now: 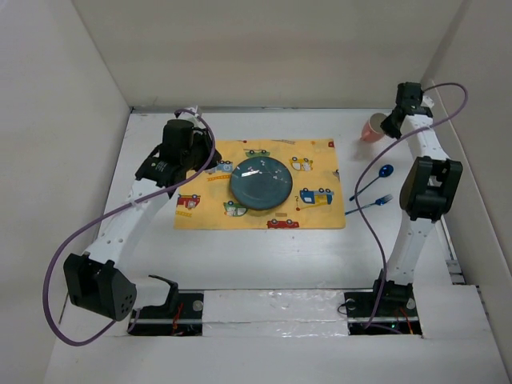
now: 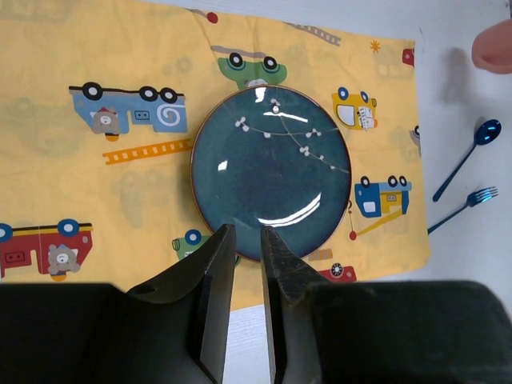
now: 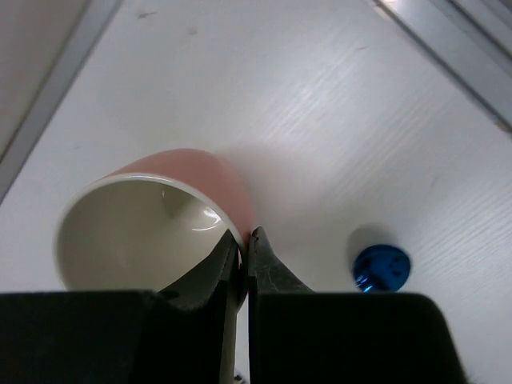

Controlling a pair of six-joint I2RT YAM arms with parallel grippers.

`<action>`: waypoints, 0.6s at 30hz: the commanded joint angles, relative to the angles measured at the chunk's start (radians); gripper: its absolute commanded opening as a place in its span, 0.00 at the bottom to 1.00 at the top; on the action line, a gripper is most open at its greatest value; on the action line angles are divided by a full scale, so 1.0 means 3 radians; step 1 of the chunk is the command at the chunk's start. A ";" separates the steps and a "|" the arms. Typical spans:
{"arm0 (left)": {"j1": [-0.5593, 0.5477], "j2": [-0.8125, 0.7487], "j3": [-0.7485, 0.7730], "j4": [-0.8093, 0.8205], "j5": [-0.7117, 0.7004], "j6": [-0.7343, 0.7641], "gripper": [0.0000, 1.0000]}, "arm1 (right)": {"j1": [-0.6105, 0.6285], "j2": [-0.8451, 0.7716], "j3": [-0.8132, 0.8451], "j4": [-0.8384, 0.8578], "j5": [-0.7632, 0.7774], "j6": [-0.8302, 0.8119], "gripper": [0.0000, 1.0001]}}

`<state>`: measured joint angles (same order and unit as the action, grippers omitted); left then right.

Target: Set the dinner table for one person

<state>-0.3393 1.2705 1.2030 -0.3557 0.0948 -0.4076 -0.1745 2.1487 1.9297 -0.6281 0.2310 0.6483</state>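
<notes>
A dark teal plate (image 1: 261, 182) (image 2: 270, 172) lies in the middle of a yellow car-patterned mat (image 1: 316, 212) (image 2: 96, 184) on the white dinner table (image 1: 264, 256). My left gripper (image 1: 213, 164) (image 2: 248, 232) hovers over the plate's left rim, slightly open, with nothing between its fingers. At the back right a pink cup (image 1: 373, 128) (image 3: 200, 172) with a cream inside tilts above the table. My right gripper (image 1: 390, 125) (image 3: 245, 236) is shut on its rim, one finger inside and one outside.
A blue spoon (image 1: 376, 178) (image 2: 472, 148) and a blue fork (image 1: 374, 202) (image 2: 468, 204) lie side by side on the table, right of the mat. The spoon's bowl (image 3: 381, 268) shows beside the cup. Beige walls close in on the left, back and right.
</notes>
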 commanded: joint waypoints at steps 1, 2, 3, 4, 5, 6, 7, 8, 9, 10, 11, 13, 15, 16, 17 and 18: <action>-0.0009 -0.0037 0.0157 0.0092 0.0052 0.0055 0.18 | 0.0341 -0.0382 0.0347 0.0296 -0.0079 -0.0228 0.00; -0.0009 -0.0042 0.0152 0.0092 0.0047 0.0050 0.18 | 0.0402 -0.0352 0.0393 0.0243 -0.0130 -0.0345 0.00; -0.0009 -0.0042 0.0147 0.0102 0.0047 0.0055 0.18 | 0.0514 -0.0291 0.0445 0.0182 -0.0161 -0.0396 0.00; -0.0009 -0.0052 0.0127 0.0107 0.0047 0.0060 0.18 | 0.0576 -0.0255 0.0511 0.0090 -0.0167 -0.0432 0.00; -0.0009 -0.0062 0.0117 0.0107 0.0057 0.0060 0.18 | 0.0627 -0.0224 0.0537 0.0074 -0.0172 -0.0499 0.00; -0.0009 -0.0068 0.0111 0.0112 0.0062 0.0060 0.18 | 0.0704 -0.0178 0.0578 0.0028 -0.0197 -0.0519 0.00; -0.0009 -0.0068 0.0106 0.0117 0.0067 0.0060 0.18 | 0.0704 -0.0066 0.0725 -0.0094 -0.0263 -0.0530 0.00; -0.0009 -0.0068 0.0106 0.0112 0.0078 0.0060 0.19 | 0.0755 -0.0014 0.0802 -0.0135 -0.0294 -0.0555 0.00; -0.0009 -0.0093 0.0101 0.0107 0.0083 0.0060 0.19 | 0.0786 0.0103 0.0955 -0.0242 -0.0340 -0.0586 0.00; -0.0009 -0.0093 0.0101 0.0107 0.0083 0.0060 0.19 | 0.0832 0.0159 0.0956 -0.0304 -0.0361 -0.0611 0.00; -0.0009 -0.0093 0.0096 0.0107 0.0088 0.0060 0.19 | 0.0832 0.0211 0.1118 -0.0355 -0.0351 -0.0637 0.00; -0.0009 -0.0114 0.0081 0.0107 0.0078 0.0055 0.19 | 0.0929 0.0293 0.1237 -0.0493 -0.0325 -0.0678 0.00; -0.0009 -0.0129 0.0065 0.0102 0.0078 0.0050 0.19 | 0.0960 0.0359 0.1294 -0.0550 -0.0315 -0.0688 0.00; -0.0009 -0.0144 0.0055 0.0107 0.0078 0.0055 0.19 | 0.0960 0.0359 0.1263 -0.0550 -0.0295 -0.0688 0.00; -0.0009 -0.0149 0.0055 0.0097 0.0068 0.0055 0.19 | 0.0996 0.0319 0.1111 -0.0525 -0.0279 -0.0688 0.00; -0.0009 -0.0150 0.0050 0.0097 0.0068 0.0055 0.19 | 0.0996 0.0319 0.1110 -0.0524 -0.0269 -0.0688 0.00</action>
<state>-0.3393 1.2667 1.2030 -0.3553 0.1051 -0.4030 0.1192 2.2845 2.2417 -0.7967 0.1360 0.4583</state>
